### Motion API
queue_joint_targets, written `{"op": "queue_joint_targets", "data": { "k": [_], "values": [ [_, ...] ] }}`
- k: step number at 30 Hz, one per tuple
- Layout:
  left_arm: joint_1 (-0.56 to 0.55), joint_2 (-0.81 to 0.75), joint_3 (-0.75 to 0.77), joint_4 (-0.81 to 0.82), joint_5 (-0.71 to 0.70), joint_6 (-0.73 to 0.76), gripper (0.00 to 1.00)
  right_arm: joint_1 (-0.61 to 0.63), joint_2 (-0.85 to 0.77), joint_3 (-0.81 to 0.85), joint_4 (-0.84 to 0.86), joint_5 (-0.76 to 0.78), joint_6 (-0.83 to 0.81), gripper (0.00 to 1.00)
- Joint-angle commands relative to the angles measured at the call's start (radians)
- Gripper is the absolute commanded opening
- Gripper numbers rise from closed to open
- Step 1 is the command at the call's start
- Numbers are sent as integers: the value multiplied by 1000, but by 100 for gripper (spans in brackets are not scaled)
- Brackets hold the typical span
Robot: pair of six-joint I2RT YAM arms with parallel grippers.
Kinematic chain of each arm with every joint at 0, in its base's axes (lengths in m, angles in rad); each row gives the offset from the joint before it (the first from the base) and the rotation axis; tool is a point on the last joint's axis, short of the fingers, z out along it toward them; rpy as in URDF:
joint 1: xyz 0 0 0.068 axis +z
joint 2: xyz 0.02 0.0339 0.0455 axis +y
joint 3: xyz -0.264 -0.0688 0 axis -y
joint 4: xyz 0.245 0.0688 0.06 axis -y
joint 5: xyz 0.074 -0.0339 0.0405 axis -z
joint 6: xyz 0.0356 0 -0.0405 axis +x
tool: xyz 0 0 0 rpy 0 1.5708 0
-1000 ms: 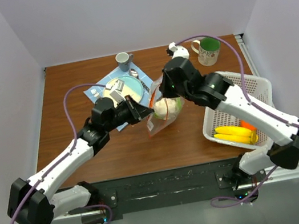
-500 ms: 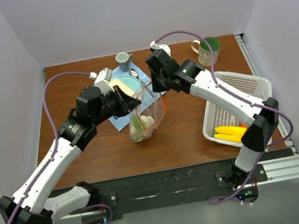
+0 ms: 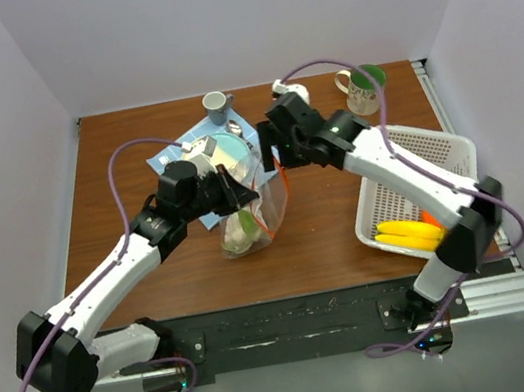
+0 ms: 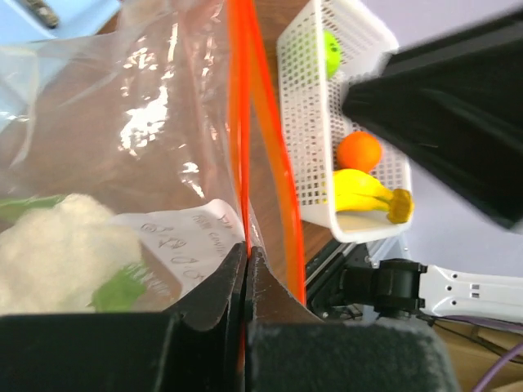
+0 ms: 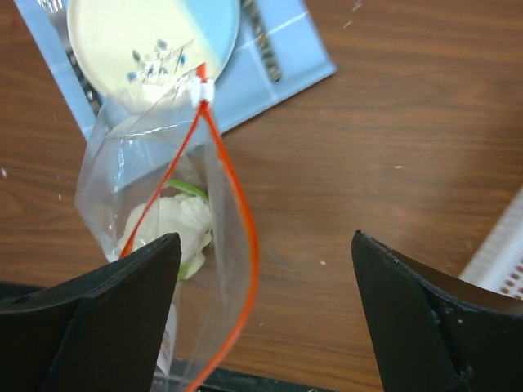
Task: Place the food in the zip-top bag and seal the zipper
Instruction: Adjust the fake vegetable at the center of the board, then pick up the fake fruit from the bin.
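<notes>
The clear zip-top bag (image 3: pixel 253 216) hangs over the table from my left gripper (image 3: pixel 241 192), which is shut on its orange-red zipper (image 4: pixel 238 122) at one end of the mouth. The mouth gapes in a loop (image 5: pixel 237 212). Inside the bag lies a creamy-white cauliflower with some green leaves. My right gripper (image 5: pixel 265 237) is open above the bag's mouth, its fingers wide apart and touching nothing. The remaining food sits in the white basket (image 3: pixel 405 145): a banana (image 3: pixel 406 234), an orange (image 4: pixel 359 151) and a green apple (image 4: pixel 330 51).
Behind the bag a plate (image 3: pixel 215 149) with cutlery rests on a blue napkin (image 3: pixel 174 159). A grey cup (image 3: pixel 216 107) and a mug with a green inside (image 3: pixel 363 89) stand at the back edge. The basket is at the right edge.
My right gripper has opened and let go of the bag's mouth. The bag now hangs from the left gripper alone, a little nearer and lower.
</notes>
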Motion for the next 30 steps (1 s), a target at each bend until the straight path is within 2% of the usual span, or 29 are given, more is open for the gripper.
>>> {"op": "queue_joint_targets", "data": {
  "k": [1,4,7,10,15,17,20,21,24,27,28,30],
  "values": [
    [10,8,17,182,85,-32,0,-73,-295,-117,-89,171,52,92],
    [12,20,41,179,109,-29,0,-224,-434,-305,-94,149,71,93],
    [15,23,53,176,126,-30,0,-328,-495,-442,-124,175,103,95],
    [29,22,54,171,144,-24,0,-378,-558,-537,-167,210,173,99],
    [46,23,38,203,178,-38,0,-426,-627,-606,-266,317,265,99],
    [46,26,25,225,192,-53,0,-455,-632,-625,-220,308,240,99],
    [46,34,15,254,212,-68,0,-530,-586,-642,-33,190,151,99],
    [46,39,14,257,216,-68,0,-570,-539,-642,78,154,105,99],
    [44,34,13,254,212,-61,0,-634,-451,-622,255,66,68,99],
    [46,33,13,254,213,-58,0,-708,-316,-613,383,-14,80,99],
    [47,31,13,253,215,-53,0,-727,-237,-604,392,-29,89,99],
    [46,26,14,249,213,-52,0,-776,-178,-597,435,-80,115,98]
  ]
}}
